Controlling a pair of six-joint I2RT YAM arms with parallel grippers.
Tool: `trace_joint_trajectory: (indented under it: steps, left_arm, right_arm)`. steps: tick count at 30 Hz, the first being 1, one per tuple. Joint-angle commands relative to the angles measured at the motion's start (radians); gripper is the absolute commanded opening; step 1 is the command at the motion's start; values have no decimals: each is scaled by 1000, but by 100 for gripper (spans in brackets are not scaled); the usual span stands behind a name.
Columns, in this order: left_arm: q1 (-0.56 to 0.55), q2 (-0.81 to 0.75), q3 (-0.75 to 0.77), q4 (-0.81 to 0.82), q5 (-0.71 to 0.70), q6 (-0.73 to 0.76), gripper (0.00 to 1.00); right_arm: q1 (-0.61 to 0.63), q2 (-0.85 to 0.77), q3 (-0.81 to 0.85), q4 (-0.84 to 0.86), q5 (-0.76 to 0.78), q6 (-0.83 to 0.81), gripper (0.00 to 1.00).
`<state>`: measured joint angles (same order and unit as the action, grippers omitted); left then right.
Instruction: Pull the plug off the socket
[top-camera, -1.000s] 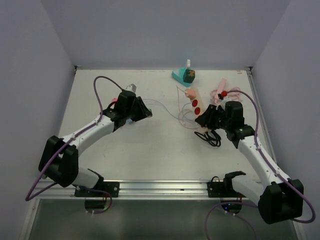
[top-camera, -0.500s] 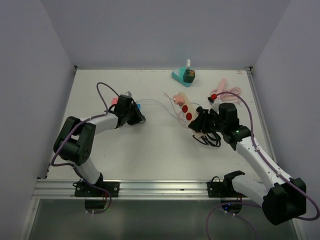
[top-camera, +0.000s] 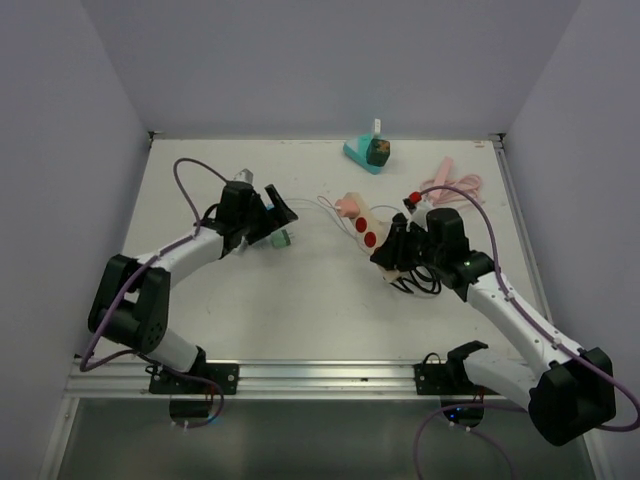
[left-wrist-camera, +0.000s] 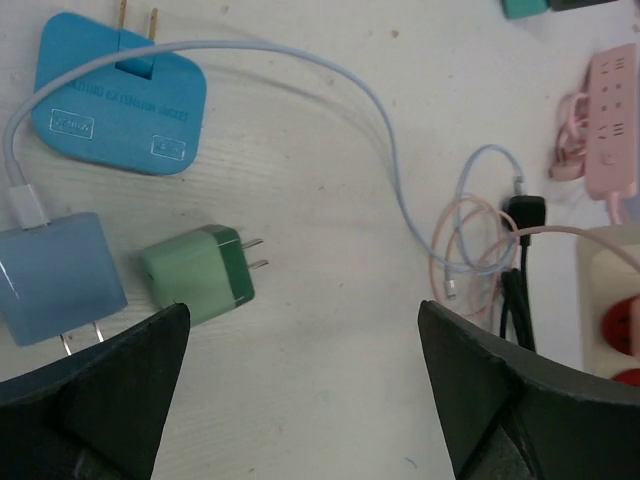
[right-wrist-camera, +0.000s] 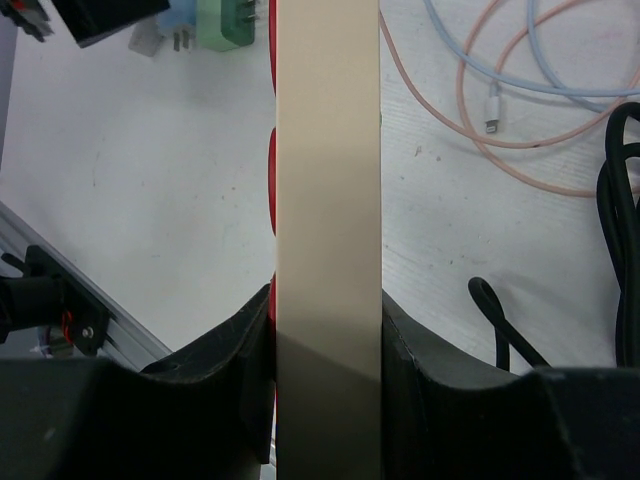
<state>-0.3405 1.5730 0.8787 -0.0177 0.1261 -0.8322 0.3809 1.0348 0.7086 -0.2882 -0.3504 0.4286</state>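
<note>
The green plug lies flat on the table with its prongs bare, apart from the socket; it also shows as the plug beside my left arm. My left gripper hangs open just above the table, with the plug past its left finger and nothing between the jaws. The socket is a cream power strip with red buttons, and my right gripper is shut on its sides. In the top view that socket sticks out toward the table's middle from the right gripper.
A blue adapter and a light blue charger with a white cable lie by the plug. Pink and blue cables and a black cable sit near the socket. A pink power strip and a teal object lie farther back.
My left gripper has opened and let go of the green plug, which now lies on the table. The right gripper has carried the socket a little left and nearer.
</note>
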Motion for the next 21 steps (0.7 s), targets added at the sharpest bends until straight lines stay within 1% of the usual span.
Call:
trace_joint_trajectory:
  steps: [1,7,11,16,18,21]
  left_arm:
    - [9,-137,11,-24,10,-53,100]
    - [-3,-284,12,-31,41,-133,100]
    - [-93,-327,31,-28,3,-162,100]
    - [-219,-302,77,1,-43,-223,100]
    - [-241,-278,94,40,-43,-246,100]
    - [-272,-225,135,51,-59,-260,100]
  right_arm:
    - [10,-1,71,64,16,-21,0]
    - [23,8,80,75,40,-13,0]
    - [38,14,89,83,48,-5,0]
    - [58,19,95,95,56,4,0]
    - [67,19,98,98,56,9,0]
    - [84,19,103,103,64,12,0]
